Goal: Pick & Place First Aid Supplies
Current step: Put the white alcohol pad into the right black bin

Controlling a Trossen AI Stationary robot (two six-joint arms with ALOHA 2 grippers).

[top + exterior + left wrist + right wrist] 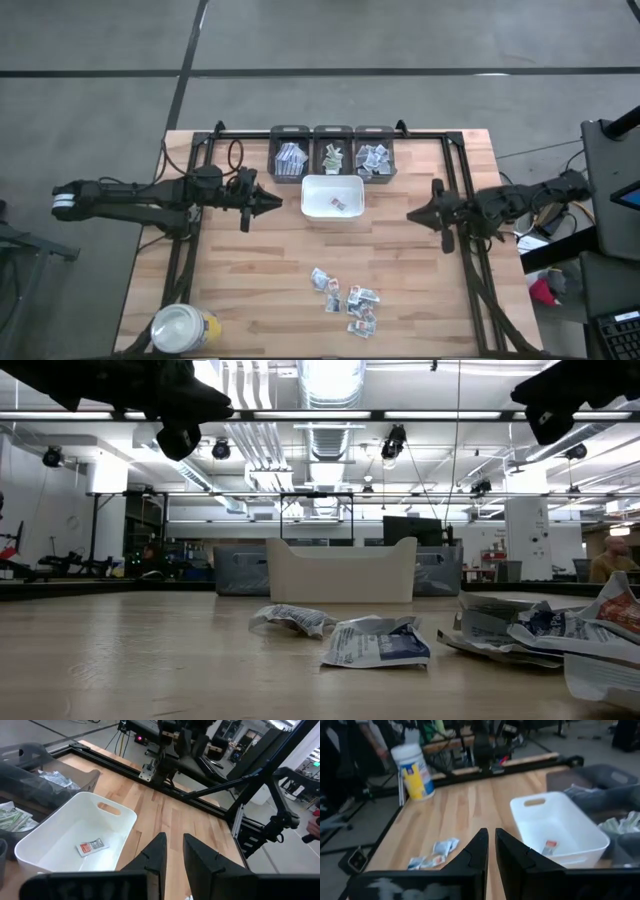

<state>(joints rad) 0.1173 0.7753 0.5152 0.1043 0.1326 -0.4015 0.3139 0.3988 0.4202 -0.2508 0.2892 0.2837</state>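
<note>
The first aid supplies [348,299] lie as a loose cluster of small white packets on the near part of the wooden tabletop [250,290], well apart from both arms; 1 more packet [93,846], white with red print, lies flat on the floor of the white tray [312,205]; that tray sits at the middle of the tabletop, just in front of 3 dark bins [332,152] along the far edge, each holding more packets; a yellow jar [183,329] with a white lid stands at the near left corner.

The left end effector [272,203] hangs above the tabletop just left of the tray, its fingers [156,854] a narrow gap apart and holding nothing; the right end effector [414,215] hangs to the right of the tray, pointing toward it, its fingers [479,851] nearly together with only a slim slit between them, also empty; neither touches the tray or any packet.
</note>
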